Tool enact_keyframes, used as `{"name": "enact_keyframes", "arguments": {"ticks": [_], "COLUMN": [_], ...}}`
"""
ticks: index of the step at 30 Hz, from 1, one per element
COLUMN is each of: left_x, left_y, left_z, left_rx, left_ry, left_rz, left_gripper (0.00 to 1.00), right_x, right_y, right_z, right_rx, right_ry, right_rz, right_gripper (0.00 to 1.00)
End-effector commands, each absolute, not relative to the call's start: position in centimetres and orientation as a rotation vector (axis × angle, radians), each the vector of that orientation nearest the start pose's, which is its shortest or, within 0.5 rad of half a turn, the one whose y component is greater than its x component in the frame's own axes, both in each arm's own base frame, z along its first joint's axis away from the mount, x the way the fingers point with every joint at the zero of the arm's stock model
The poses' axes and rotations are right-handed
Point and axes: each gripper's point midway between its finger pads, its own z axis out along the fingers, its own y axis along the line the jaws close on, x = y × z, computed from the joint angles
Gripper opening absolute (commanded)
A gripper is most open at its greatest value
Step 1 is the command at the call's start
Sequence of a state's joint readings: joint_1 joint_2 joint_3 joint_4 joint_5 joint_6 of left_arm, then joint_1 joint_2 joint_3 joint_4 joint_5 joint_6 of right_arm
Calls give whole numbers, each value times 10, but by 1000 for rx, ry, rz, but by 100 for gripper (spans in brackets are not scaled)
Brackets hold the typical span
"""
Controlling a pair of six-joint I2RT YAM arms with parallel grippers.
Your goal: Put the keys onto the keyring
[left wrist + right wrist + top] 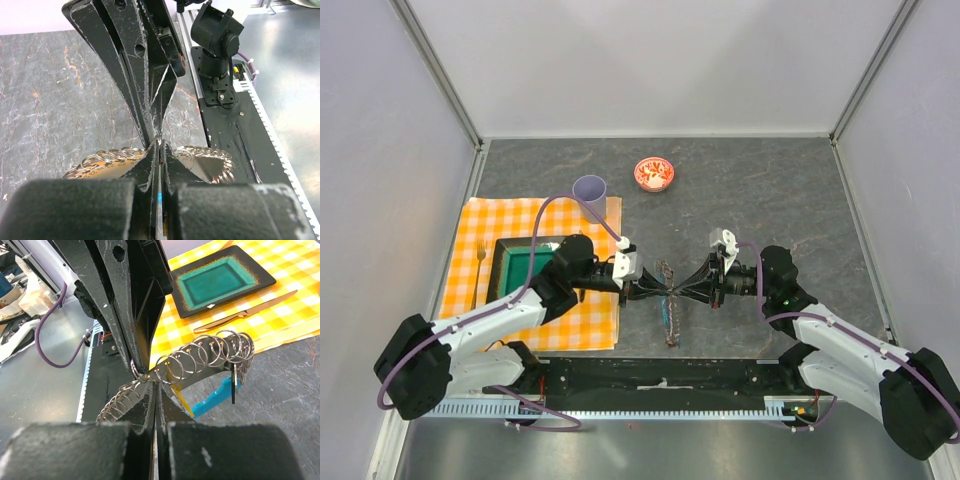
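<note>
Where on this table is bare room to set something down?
Bare table lies right of the red bowl, toward the far right corner. Crowded: the centre, where the left tool and right tool meet on the keyring, and the checked cloth holding the plate.

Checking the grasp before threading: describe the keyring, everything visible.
The keyring is a springy coil of many small silvery loops, bent in an arc. A light-blue plastic piece, a black tag and a yellow tag hang under it. The left gripper and right gripper are shut on it, tips meeting.
</note>
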State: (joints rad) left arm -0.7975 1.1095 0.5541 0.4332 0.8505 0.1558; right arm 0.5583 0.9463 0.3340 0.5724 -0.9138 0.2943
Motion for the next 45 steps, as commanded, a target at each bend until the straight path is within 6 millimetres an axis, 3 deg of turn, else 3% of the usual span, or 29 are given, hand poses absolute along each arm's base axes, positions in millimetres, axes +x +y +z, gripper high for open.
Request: {"name": "enact_keyframes", "arguments": {"ticks": [1,13,16,21,22,24,26,28,32,36,39,40,41,43,44,45], "left_x": [137,138,140,147,149,160,170,176,190,208,227,235,243,257,266,272], "left_y": [-333,-343,-341,-340,-339,-337,-335,-333,-333,-342,-356,-365,-370,-380,-384,-388], "left_z": [242,246,248,247,245,241,231,222,208,195,181,189,173,172,156,153], "left_rx": [1362,1332,1296,1255,1248,1212,1186,1181,1161,1149,1175,1180,1194,1185,1183,1183], "left_ry": [970,966,963,995,1011,1063,1140,1209,1309,1398,1492,1486,1533,1542,1587,1589], "left_rz": [-1182,-1253,-1246,-1214,-1203,-1150,-1098,-1072,-1017,-990,-966,-963,-953,-933,-911,-903], "left_gripper": [2,2,2,2,2,2,2,2,2,5,6,6,6,6,7,7], "right_x": [151,153,157,184,204,222,239,245,258,260,261,261,261,261,260,260], "right_y": [270,275,277,271,262,247,227,214,180,161,149,146,143,134,132,129], "right_z": [197,200,191,168,160,162,158,169,176,183,183,184,183,184,186,189], "right_rx": [-989,-983,-980,-862,-755,-647,-531,-463,-288,-195,-138,-123,-107,-67,-54,-41], "right_ry": [1443,1439,1475,1658,1741,1780,1834,1817,1821,1792,1790,1787,1791,1784,1779,1766], "right_rz": [1368,1344,1309,1172,1056,931,779,713,548,483,437,427,419,391,387,383], "right_gripper": [0,0,0,0,1,9,32,43,54,59,66,68,69,78,81,84]}}
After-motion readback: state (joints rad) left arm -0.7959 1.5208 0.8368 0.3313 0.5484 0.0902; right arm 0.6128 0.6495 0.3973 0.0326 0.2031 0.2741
